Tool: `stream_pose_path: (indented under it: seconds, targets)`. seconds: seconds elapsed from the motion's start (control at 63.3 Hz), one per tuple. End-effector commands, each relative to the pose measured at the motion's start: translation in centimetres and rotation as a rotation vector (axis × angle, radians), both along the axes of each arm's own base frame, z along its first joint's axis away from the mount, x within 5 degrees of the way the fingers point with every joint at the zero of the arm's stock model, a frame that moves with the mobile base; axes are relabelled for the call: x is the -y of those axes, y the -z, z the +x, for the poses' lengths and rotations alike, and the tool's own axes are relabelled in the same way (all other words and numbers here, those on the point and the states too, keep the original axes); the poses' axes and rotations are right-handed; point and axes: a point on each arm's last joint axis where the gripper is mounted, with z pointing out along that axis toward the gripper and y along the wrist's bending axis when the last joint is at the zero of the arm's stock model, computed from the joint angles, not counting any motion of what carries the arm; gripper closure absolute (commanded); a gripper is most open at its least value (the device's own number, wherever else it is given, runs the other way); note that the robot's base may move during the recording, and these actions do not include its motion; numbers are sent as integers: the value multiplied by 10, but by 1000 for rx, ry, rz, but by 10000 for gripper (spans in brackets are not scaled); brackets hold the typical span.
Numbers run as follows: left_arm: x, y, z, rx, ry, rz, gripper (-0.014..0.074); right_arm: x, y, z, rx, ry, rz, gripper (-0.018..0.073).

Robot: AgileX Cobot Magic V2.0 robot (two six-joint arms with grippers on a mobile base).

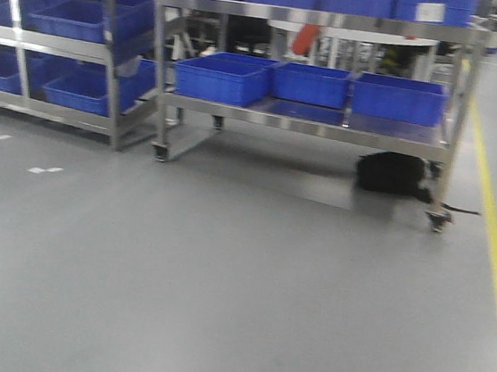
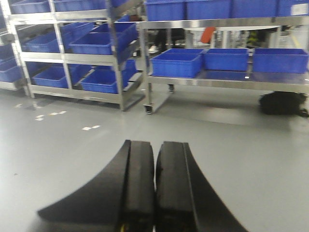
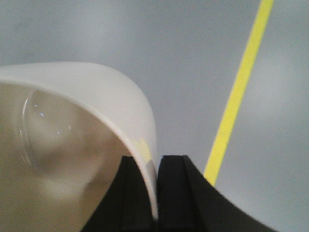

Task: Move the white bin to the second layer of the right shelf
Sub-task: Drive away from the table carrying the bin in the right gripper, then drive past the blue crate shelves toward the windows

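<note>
Clamping the right gripper (image 3: 156, 166), one black finger inside and one outside, on the thin wall of the smooth glossy off-white plastic bin (image 3: 82, 106), just below its rounded rim. Holding that bin above the grey floor (image 3: 183, 43), with a yellow painted floor line (image 3: 239, 92) running past on the outer side. Pressing the left gripper (image 2: 155, 150) fully together, black pads touching, nothing between them. Pointing it over the floor towards a wheeled stainless steel trolley (image 1: 309, 126) carrying blue rectangular plastic crates (image 1: 223, 77), and towards a stainless steel rack (image 2: 116, 72) beside it, also loaded with blue crates. Lying under the trolley, a black bag (image 1: 392, 174).
</note>
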Motion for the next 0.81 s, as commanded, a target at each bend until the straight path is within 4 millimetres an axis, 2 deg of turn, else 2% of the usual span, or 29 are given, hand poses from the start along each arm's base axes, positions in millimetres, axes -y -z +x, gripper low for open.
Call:
stream_pose_path:
  seconds: [0.0,0.79]
  targets:
    - [0,4,0,60,-1,-10,512,0,-14,4,99,-3,2,505]
    - [0,4,0,60,-1,-10,512,0,-14,4,100,-3,2,505]
